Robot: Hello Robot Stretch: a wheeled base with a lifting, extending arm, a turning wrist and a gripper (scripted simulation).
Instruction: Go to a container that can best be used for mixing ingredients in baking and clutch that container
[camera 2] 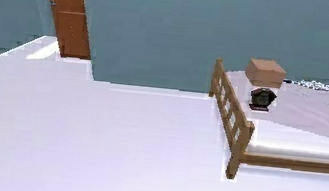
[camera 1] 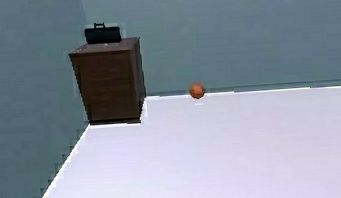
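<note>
The step in hand, as I judge it, is the search: where the container for mixing stands cannot be told from this spot, so the work is to look well before driving.

Forward view: a dark wooden cabinet (camera 1: 109, 81) stands in the corner of the room with a low black thing (camera 1: 102, 33) on its top. It is too flat and angular to pass for a bowl. An orange ball (camera 1: 197, 90) lies on the pale floor (camera 1: 212, 154) near the far wall. Nothing there calls for a closer approach.

Arm side view: a wooden-framed bed (camera 2: 233, 115) carries a brown box (camera 2: 265, 70) and, just beside it, a small dark lump (camera 2: 263, 97) whose shape cannot be made out. At the upper left stands a brown door (camera 2: 68, 14).

This reads as a bedroom, an unlikely home for baking ware. A good move is to turn the base slowly, give the lump on the bed one clearer look, then make for the door, keeping well off the bed frame.

Whether the claw's fingers are apart, together or on anything cannot be told, nor how these things lie relative to it. It is best kept drawn in until a bowl is near.
</note>
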